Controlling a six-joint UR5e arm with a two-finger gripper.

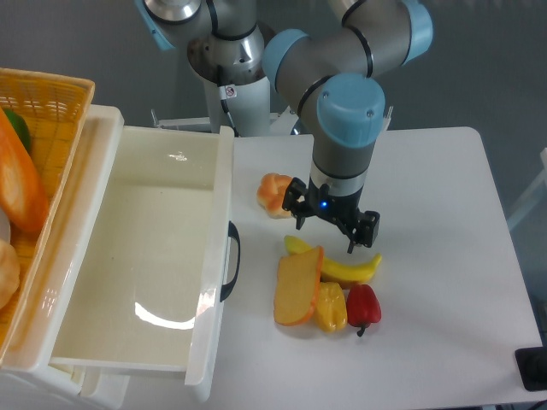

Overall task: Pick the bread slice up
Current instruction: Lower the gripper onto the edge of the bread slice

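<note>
The gripper (pixel 327 228) hangs spread above the banana (pixel 346 269). The bread (pixel 297 288) lies against the banana's left side, touching it. Shift left over the bread and straddle its narrow width, avoiding the banana.

Pale orange bread slice (pixel 297 289) with darker crust, yellow banana (pixel 349 269), red pepper (pixel 363 307)

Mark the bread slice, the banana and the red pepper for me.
bread slice (pixel 297 289): fixed camera, middle of its pale face.
banana (pixel 352 270): fixed camera, yellow body right of the slice.
red pepper (pixel 363 306): fixed camera, middle of its red body.
</note>
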